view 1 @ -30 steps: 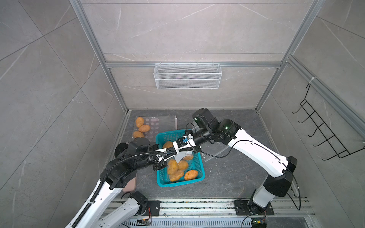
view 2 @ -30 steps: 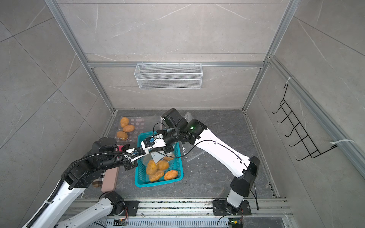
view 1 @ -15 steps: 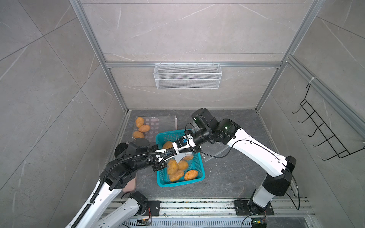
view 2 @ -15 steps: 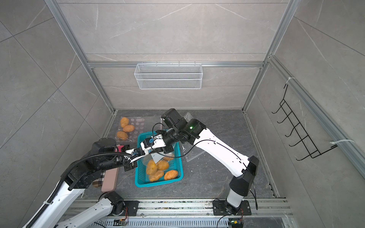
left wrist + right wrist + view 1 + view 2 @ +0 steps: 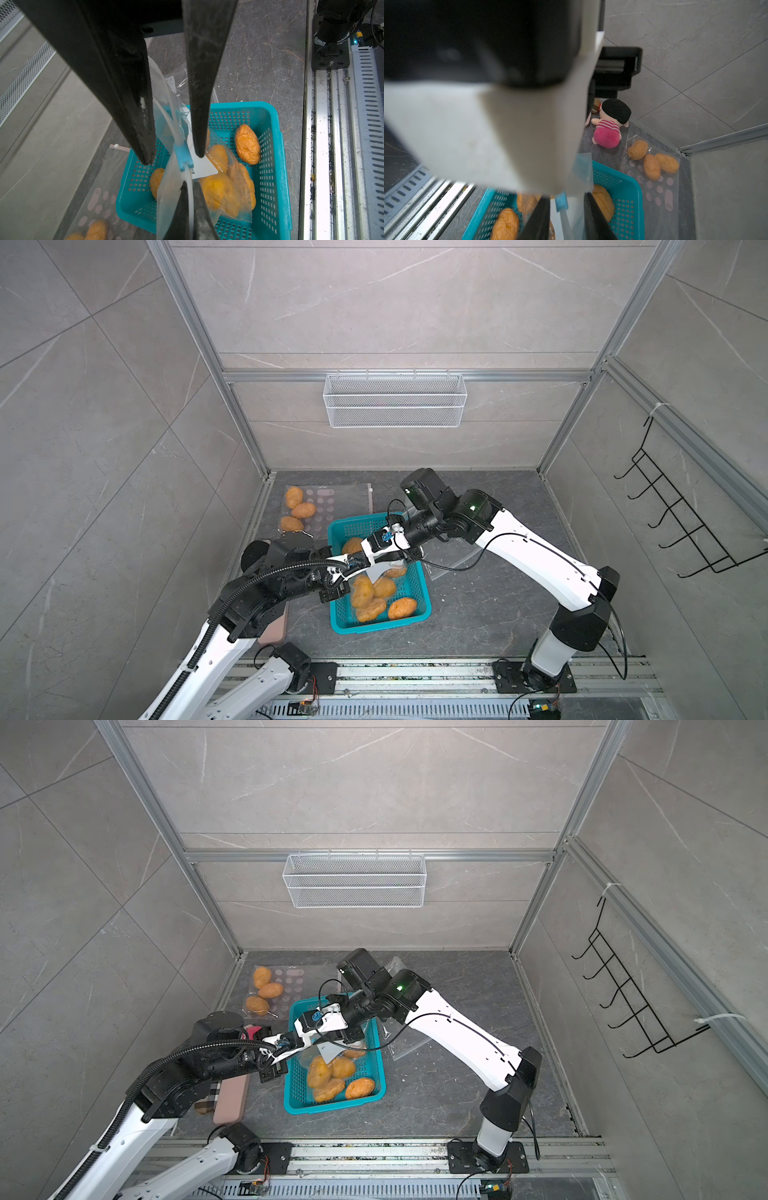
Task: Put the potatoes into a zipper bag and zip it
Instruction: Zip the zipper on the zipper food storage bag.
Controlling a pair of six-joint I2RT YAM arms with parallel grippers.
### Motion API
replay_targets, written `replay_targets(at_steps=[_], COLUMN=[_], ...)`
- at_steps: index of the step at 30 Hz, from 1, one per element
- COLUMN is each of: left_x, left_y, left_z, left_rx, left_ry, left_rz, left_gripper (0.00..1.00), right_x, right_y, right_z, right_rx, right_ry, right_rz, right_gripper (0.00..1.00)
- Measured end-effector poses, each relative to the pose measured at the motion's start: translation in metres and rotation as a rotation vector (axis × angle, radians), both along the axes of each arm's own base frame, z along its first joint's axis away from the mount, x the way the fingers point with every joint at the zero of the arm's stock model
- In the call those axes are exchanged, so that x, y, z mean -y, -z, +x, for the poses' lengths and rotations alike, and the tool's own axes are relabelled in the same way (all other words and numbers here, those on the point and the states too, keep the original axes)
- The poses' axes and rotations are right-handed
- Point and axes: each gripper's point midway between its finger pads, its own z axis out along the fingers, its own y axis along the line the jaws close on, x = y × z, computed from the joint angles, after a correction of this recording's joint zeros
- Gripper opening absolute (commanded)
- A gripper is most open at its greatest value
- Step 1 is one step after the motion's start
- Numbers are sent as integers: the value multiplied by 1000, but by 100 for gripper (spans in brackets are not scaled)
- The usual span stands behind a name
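Left gripper (image 5: 188,185) clamped shut on the top edge of the zipper bag (image 5: 166,199) above the teal basket (image 5: 274,145). Right gripper (image 5: 173,159) partly open, jaws flanking the blue slider (image 5: 184,153). Potatoes (image 5: 216,187) bagged, within the basket.

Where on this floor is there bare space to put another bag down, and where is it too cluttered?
Bare floor lies between the teal basket and the right arm's base, and along the back wall behind that arm. The left side is crowded: spotted bag with three potatoes, doll, pink case. A clear bag lies right of the basket.
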Motion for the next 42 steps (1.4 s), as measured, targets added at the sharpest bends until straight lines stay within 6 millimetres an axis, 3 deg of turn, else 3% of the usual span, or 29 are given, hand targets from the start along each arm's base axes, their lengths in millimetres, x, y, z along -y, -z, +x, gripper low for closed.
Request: replay_targets(at_steps=[22, 29, 42], left_x=[0, -2, 3], left_y=[4, -7, -10], left_z=[-10, -19, -14], left_rx=[-2, 38, 45], left_ry=[20, 29, 34], left_rz=[-42, -109, -123], left_gripper=[0, 0, 0], right_x=[-7, -7, -6], right_y=[7, 15, 7], right_z=[-6, -10, -19], right_rx=[17, 7, -17], right_ry=[-35, -45, -67], right_rz=[54, 52, 83], right_gripper=[39, 37, 34])
